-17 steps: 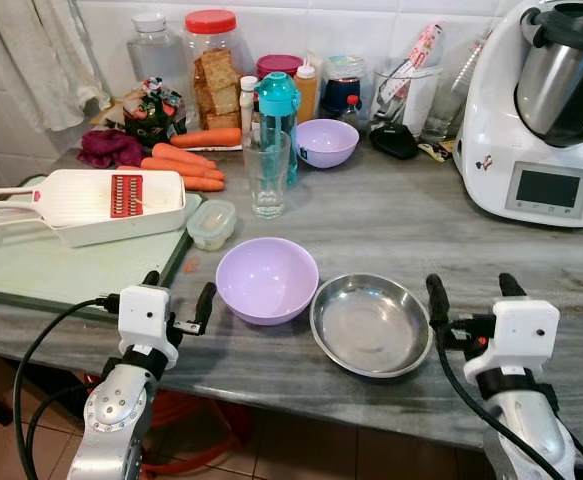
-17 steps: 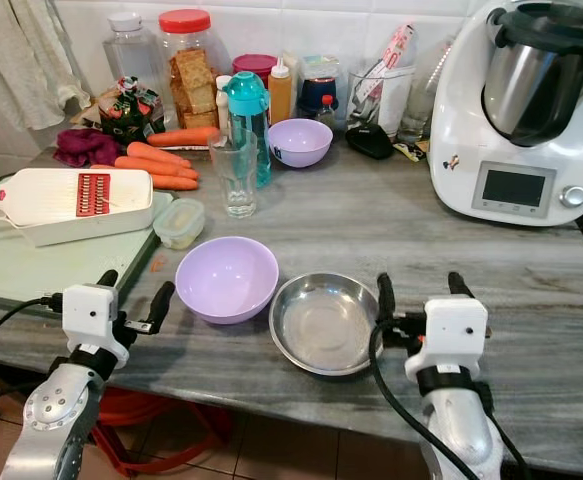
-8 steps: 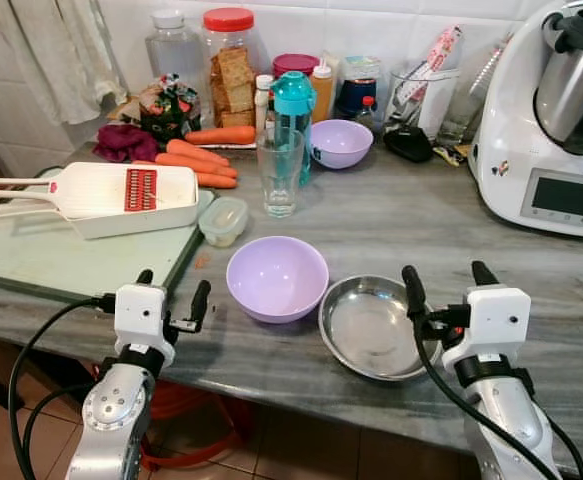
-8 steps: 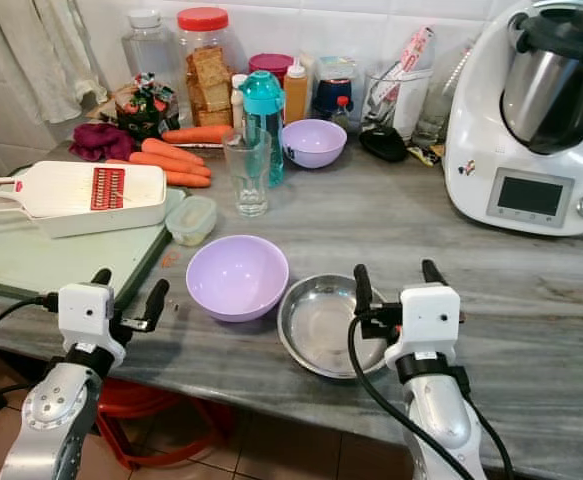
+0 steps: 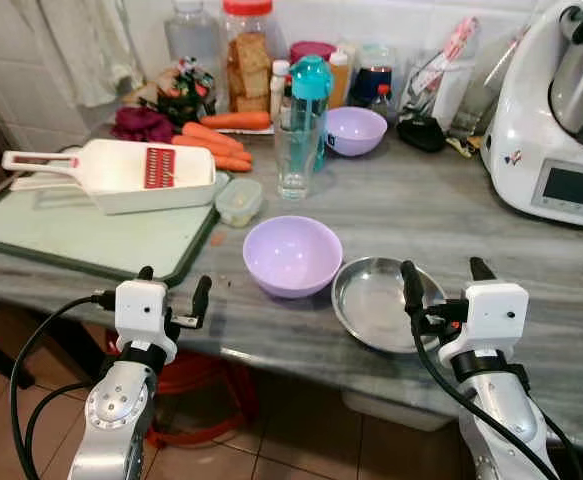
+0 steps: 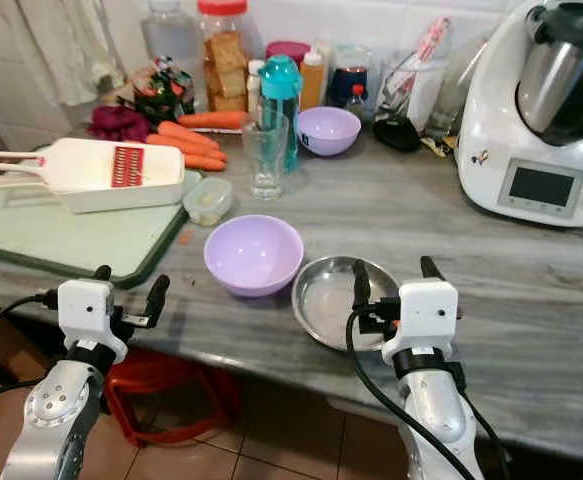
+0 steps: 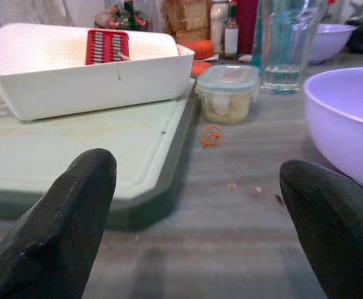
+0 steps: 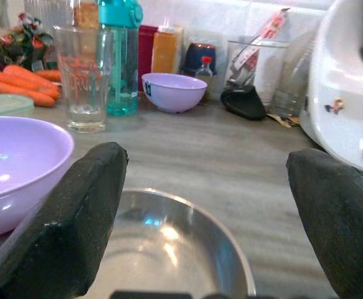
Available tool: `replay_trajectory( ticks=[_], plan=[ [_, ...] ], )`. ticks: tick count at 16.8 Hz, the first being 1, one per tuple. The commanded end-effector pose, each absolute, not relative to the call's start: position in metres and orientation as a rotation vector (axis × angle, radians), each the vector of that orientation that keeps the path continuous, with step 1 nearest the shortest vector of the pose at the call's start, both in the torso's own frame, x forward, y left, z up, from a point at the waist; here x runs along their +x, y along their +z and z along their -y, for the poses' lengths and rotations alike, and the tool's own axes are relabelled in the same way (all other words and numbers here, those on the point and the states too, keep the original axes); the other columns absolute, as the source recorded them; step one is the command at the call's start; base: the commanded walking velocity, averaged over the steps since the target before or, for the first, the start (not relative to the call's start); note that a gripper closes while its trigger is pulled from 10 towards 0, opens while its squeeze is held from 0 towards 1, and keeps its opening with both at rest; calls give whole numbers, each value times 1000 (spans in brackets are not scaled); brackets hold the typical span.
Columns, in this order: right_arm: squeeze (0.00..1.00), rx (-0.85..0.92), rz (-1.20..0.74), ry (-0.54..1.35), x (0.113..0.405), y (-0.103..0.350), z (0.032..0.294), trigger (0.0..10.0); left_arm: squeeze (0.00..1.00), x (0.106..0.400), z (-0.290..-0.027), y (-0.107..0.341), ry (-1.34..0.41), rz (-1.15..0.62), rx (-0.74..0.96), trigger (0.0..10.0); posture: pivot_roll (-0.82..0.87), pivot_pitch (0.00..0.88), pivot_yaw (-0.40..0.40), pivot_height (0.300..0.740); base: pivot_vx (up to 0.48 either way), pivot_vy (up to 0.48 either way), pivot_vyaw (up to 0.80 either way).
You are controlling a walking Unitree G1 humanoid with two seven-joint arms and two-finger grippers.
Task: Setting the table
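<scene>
Evidently the steel bowl is the piece wanted: it sits empty at the near edge of the bench, touching or just beside the large lilac bowl, also empty. The right gripper hangs over its near rim, fingers spread wide and holding nothing, pointing level well above the bowl. The left gripper waits equally spread, just off the bench edge by the green cutting board. Behind stand a near-empty glass, a small lidded tub of something pale, and a second lilac bowl.
</scene>
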State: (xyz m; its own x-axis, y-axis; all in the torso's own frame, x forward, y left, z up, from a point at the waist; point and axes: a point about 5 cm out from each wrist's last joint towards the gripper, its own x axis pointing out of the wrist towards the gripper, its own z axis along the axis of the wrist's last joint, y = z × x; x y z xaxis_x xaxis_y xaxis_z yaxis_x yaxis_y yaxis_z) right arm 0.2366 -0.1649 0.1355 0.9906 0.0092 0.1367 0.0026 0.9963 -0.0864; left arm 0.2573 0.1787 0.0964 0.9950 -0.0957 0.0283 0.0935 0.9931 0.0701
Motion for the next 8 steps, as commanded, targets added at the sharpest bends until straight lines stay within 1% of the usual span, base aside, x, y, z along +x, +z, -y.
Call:
replay_trajectory(
  ticks=[1, 8],
  plan=[
    [0, -84, 139, -4, 238, 135, 165, 10000, 0, 258, -174, 102, -100, 45, 67, 10000, -24, 0, 8, 740, -307, 0, 0],
    [0, -74, 135, -25, 240, 134, 168, 10000, 0, 261, -168, 102, -114, 42, 53, 10000, -25, 0, 11, 740, -314, 0, 0]
  ],
)
